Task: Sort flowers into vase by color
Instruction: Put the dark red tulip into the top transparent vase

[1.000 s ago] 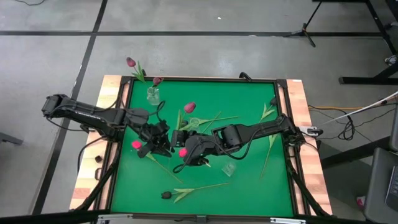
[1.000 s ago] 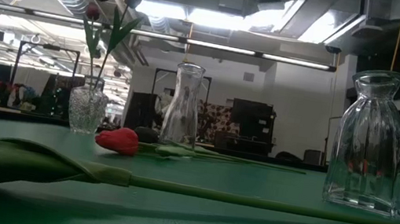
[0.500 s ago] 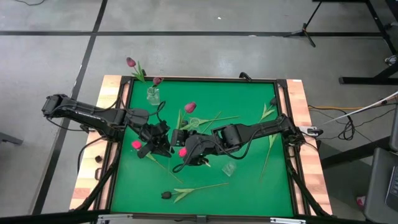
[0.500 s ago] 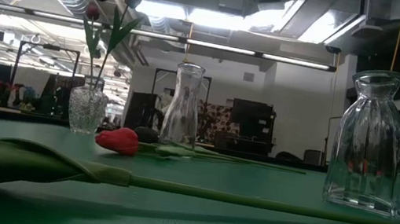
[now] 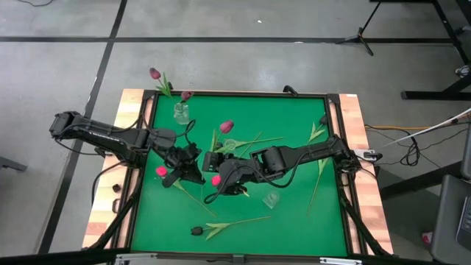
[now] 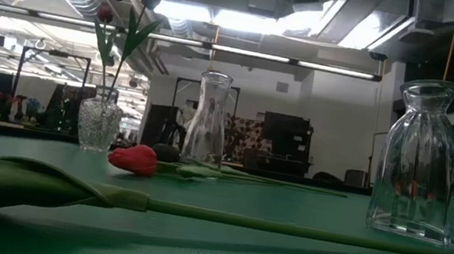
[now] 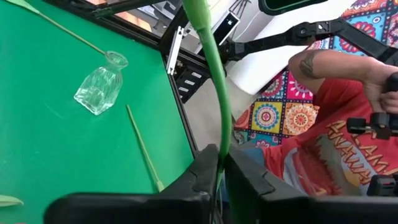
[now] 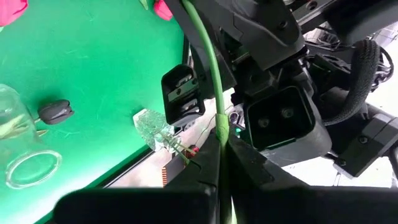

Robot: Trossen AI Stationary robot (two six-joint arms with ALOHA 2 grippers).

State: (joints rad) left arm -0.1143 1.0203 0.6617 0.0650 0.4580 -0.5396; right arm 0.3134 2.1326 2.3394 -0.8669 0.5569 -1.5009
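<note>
A tulip with a pink-mauve head is held up over the middle of the green table. Its green stem runs down to both grippers. My left gripper and my right gripper meet there, and both are shut on that stem. Two pink-red tulips lie on the mat below the grippers. A dark maroon tulip lies near the front edge. In the high view the arms hide the stem between the grippers. My left gripper pinches the thin green stem between its two fingers. From the fingers the stem runs on clear of the table. My right gripper pinches the same stem between its two fingers, close to the left gripper. The stem is lifted off the mat.
A crystal vase at the far left holds a dark-headed tulip. A clear vase stands mid-table and another nearer the front. Loose stems lie at the right. A person in a red shirt is beyond the table.
My left gripper has shut on the stem next to my right gripper. Both arms have kept their places, and the flower stays lifted.
</note>
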